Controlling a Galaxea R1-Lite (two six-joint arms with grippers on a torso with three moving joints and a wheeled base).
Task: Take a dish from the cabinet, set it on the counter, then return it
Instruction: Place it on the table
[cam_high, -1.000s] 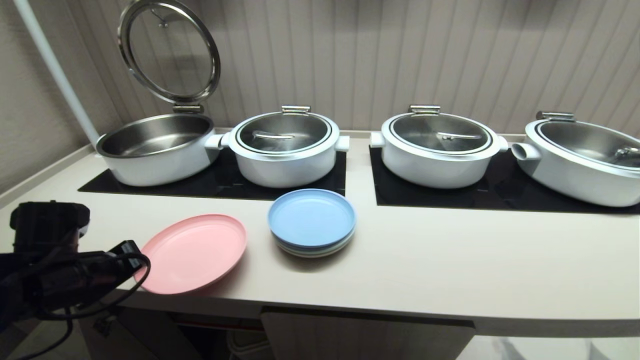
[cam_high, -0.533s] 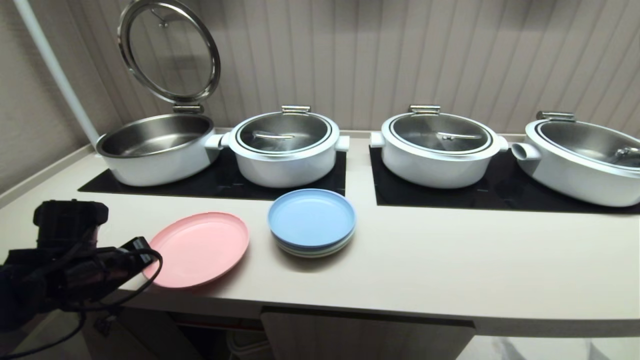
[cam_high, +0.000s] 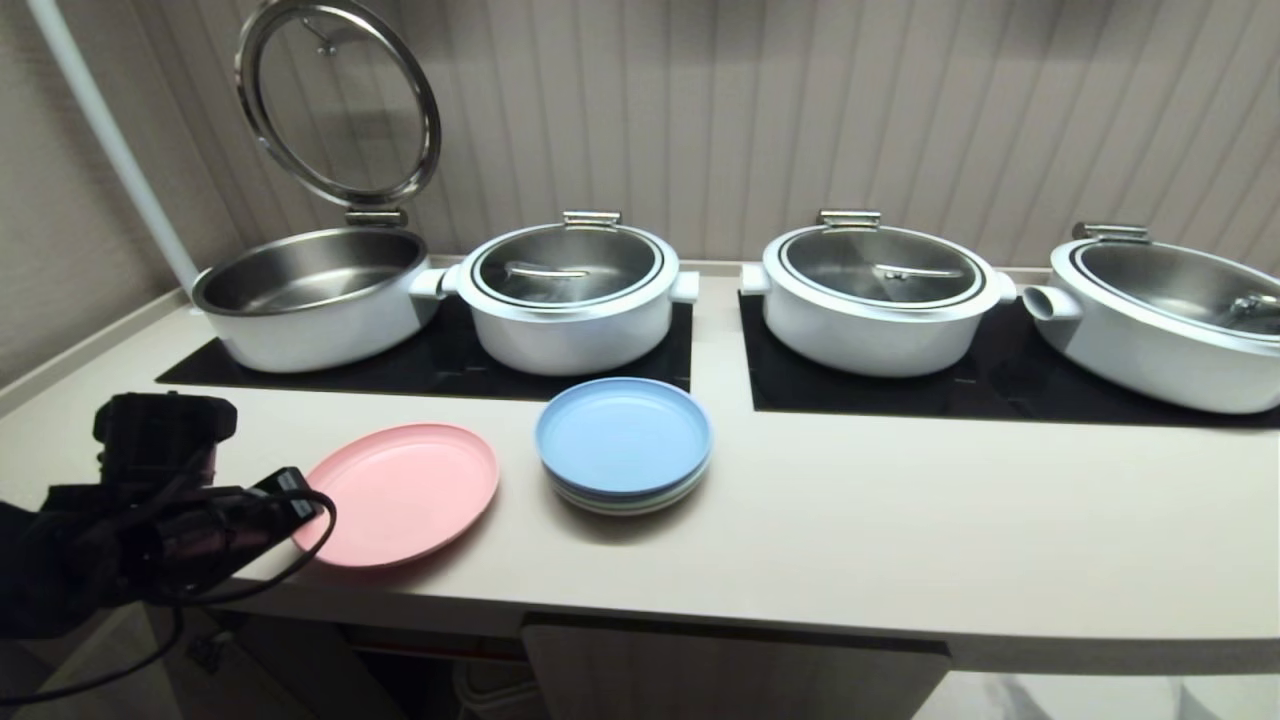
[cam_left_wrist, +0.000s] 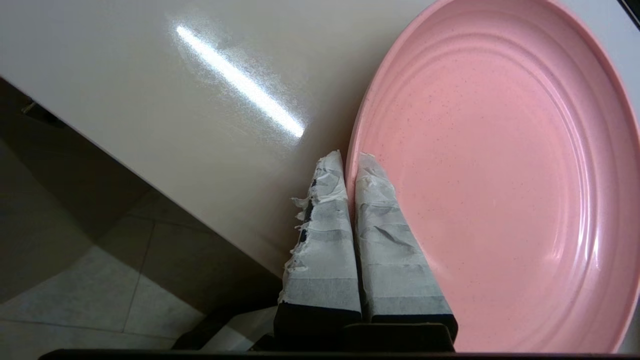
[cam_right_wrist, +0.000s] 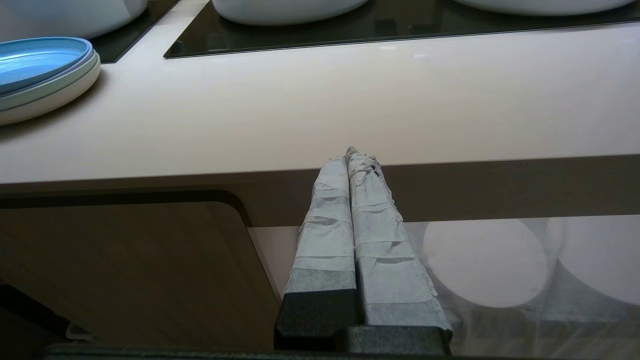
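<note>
The pink dish (cam_high: 405, 495) lies flat at the front left of the counter (cam_high: 850, 540), its near-left rim by the counter's edge. My left gripper (cam_high: 303, 497) reaches in from the left and is shut on that rim. In the left wrist view the two taped fingers (cam_left_wrist: 320, 240) pinch the rim of the dish (cam_left_wrist: 500, 175), one inside and one outside. My right gripper (cam_right_wrist: 352, 152) is shut and empty, parked below the counter's front edge, facing the cabinet (cam_right_wrist: 125, 265). The cabinet's door (cam_high: 730, 670) shows under the counter.
A stack of plates topped by a blue one (cam_high: 623, 440) stands just right of the dish. Behind, several white pots sit on black cooktop panels (cam_high: 450, 360); the leftmost pot (cam_high: 310, 295) has its lid raised. A dark cabinet opening (cam_high: 400, 680) lies below the dish.
My left arm has moved right and farther over the counter, carrying the pink dish a little further in from the front edge. The blue-topped stack and the pots have stayed put.
</note>
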